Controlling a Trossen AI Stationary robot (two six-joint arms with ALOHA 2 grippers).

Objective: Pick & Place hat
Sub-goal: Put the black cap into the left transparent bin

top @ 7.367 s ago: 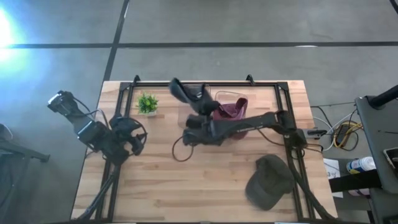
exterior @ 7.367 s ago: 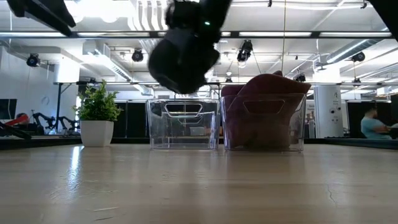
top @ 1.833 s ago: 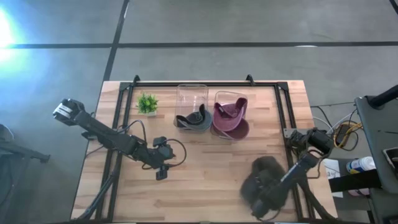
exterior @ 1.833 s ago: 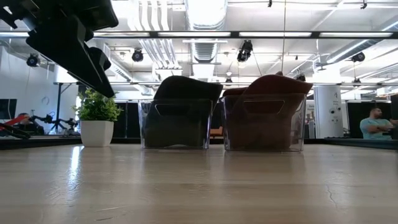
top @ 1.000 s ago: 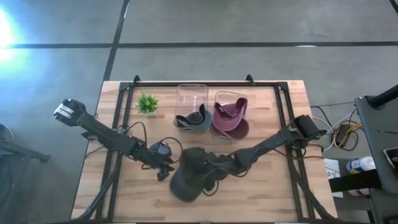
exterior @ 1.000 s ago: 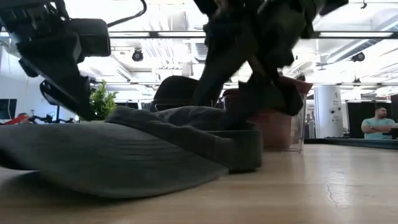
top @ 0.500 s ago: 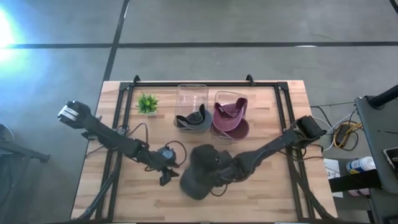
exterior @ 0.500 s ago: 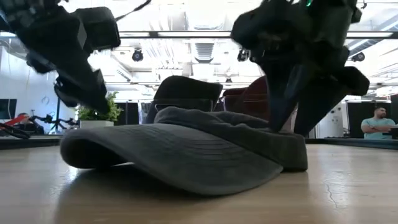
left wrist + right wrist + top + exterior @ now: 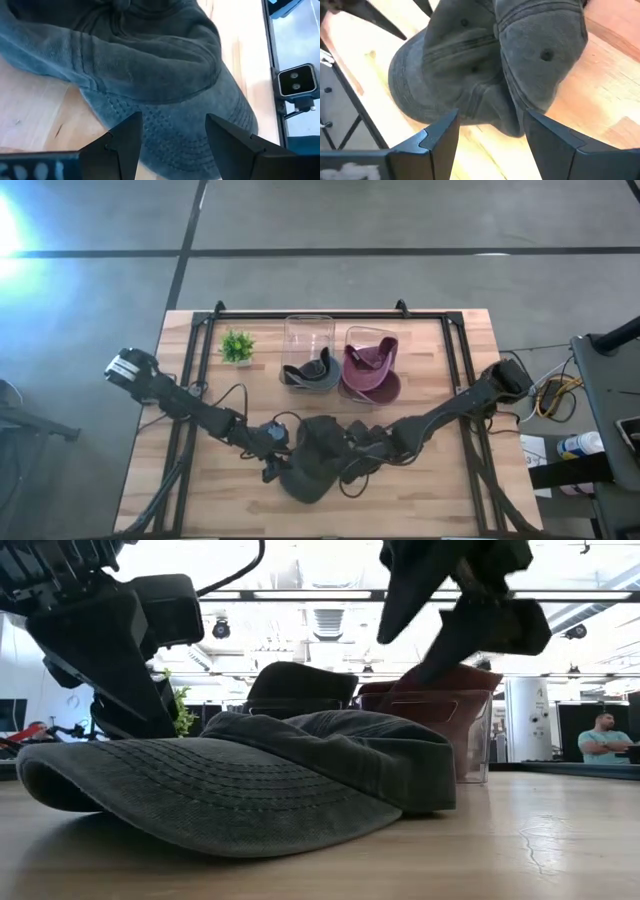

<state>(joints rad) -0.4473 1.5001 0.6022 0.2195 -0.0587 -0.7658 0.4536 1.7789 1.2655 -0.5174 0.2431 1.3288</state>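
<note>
Both pairs of fingers stand spread apart over the green hat (image 9: 313, 458), neither holding anything.

The left fingers (image 9: 130, 137) straddle the hat's brim in the left wrist view, a clear gap between them; the right fingers (image 9: 445, 132) are equally wide, the crown just ahead of them. From above, the left gripper (image 9: 272, 463) sits just beside the hat's left edge and the right gripper (image 9: 352, 462) at its right, but the finger gaps are hard to make out there. The low view alone shows the hat resting flat on the desk (image 9: 520, 840), brim forward. It lies mid-desk, in front of two clear bins (image 9: 308, 340) holding a dark hat (image 9: 310, 373) and a maroon hat (image 9: 368, 362).
</note>
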